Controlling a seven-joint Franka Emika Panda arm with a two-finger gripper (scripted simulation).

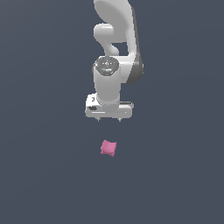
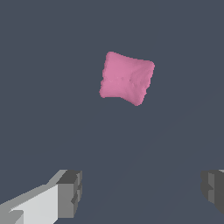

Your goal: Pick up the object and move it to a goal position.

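The arm [image 1: 116, 57] hangs down over the dark bench [image 1: 43, 175], its white gripper [image 1: 109, 119] pointing straight at the surface. The fingers [image 2: 70, 192] are spread wide and hold nothing; in the wrist view the two grey pads stand far apart with only bare bench between them. In the exterior view just the short tips show under the white gripper body.

The lump [image 1: 108, 148] is pink, roughly square, with pinched, pillow-like corners, and it lies flat on the bench. It is below the fingers and clear of them, not touching either pad. In the wrist view the lump [image 2: 127, 78] sits ahead of the gap between the fingers rather than inside it, turned a little so its edges run askew to the pads. It is much narrower than the spread between them.
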